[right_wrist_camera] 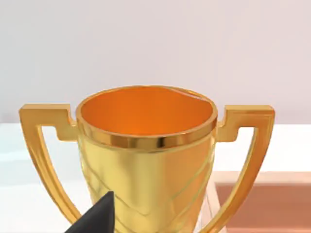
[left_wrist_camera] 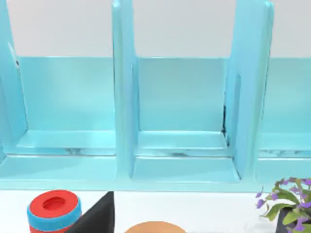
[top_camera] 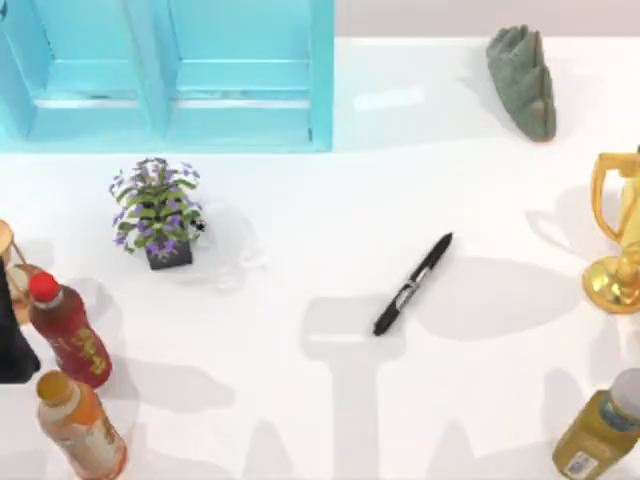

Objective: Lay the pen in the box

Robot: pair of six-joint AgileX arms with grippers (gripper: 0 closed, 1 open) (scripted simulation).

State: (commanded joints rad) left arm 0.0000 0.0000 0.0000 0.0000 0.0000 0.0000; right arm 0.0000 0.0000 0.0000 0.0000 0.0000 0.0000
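Jaw state of both grippers: cannot tell. Left arm is parked at table's left edge, right arm at right edge by gold trophy (top_camera: pixel 618 240). Pen (top_camera: pixel 412 285) lies diagonally mid-table, untouched (label band at mid-length), well apart from box (top_camera: pixel 320 80) at far left.

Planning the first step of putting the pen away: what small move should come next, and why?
Probably bring the right arm's hand over the pen and lower toward its middle. The pen lies untouched, flat and diagonal on the table, right of center and well short of the box; no hand is near it.
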